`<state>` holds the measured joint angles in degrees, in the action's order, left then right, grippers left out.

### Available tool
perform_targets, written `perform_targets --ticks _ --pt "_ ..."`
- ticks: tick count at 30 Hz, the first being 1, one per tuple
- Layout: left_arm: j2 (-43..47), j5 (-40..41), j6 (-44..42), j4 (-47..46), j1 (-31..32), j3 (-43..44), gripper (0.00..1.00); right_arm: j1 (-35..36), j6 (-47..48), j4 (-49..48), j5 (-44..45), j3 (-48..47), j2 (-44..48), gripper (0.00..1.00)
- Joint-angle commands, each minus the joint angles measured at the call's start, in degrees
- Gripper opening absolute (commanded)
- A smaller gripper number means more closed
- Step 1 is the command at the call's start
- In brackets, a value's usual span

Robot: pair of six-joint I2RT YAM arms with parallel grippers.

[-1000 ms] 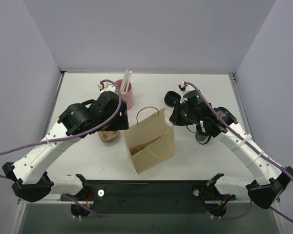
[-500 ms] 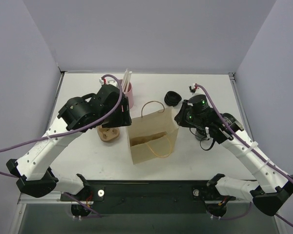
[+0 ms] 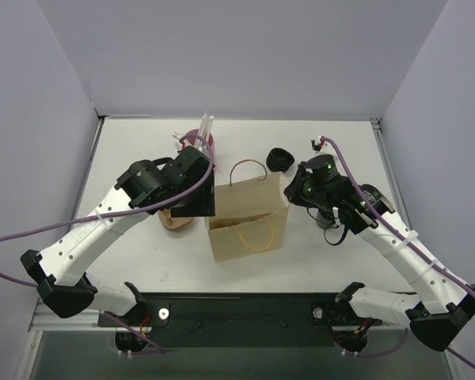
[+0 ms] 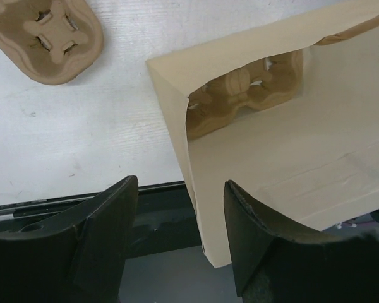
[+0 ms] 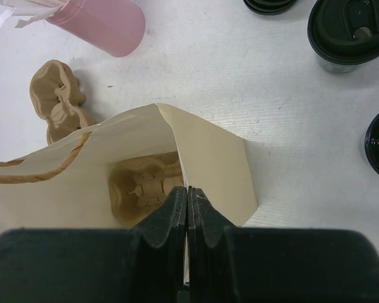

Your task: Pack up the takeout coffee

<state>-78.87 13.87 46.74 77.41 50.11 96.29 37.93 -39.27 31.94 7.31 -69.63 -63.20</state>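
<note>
Paper bag (image 3: 245, 226) stands open mid-worktop (image 3: 142, 245), cup carrier (image 5: 142, 186) inside at bottom. Right pincer (image 5: 187, 191) clenched on bag's right rim. Left pincer (image 4: 180, 184) released, fingers apart, bag's left edge showing between them. Second carrier (image 4: 44, 35) just left of bag; pink cup (image 5: 104, 19) behind; black-lidded cup (image 5: 347, 28) to right.

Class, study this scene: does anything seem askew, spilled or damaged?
Nothing spilled or torn. The paper bag sits skewed to the table edge, its right wall pinched between the jaws of the right gripper. One cup carrier is inside; a second carrier lies outside, left of it.
</note>
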Motion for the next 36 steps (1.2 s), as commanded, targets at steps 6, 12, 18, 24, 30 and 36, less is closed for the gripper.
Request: perform_targets --ticks 6,12,18,24,30,36 --pt "-3.2 1.2 -5.4 -0.1 -0.1 2.3 0.15 0.1 -1.3 -0.1 1.1 -1.0 0.9 0.00" --pt "-10.0 1.1 -3.8 12.5 0.7 21.6 0.00 0.3 -2.9 4.5 0.3 -6.6 1.8 0.00" --pt "-3.0 -2.9 -1.2 3.7 0.0 3.6 0.00 0.4 -4.5 5.1 0.2 -0.1 2.5 0.00" --pt "-5.4 -1.7 -3.4 5.1 -1.3 5.2 0.00 0.4 -3.9 5.2 0.2 -1.6 -0.2 0.00" --pt "-5.2 -0.9 -3.9 4.8 -1.9 4.2 0.04 0.5 -3.4 5.2 -0.2 -1.5 0.6 0.00" --pt "-5.2 0.9 -5.3 5.4 -2.7 5.4 0.38 0.4 -2.8 5.2 -1.9 -2.4 0.6 0.10"
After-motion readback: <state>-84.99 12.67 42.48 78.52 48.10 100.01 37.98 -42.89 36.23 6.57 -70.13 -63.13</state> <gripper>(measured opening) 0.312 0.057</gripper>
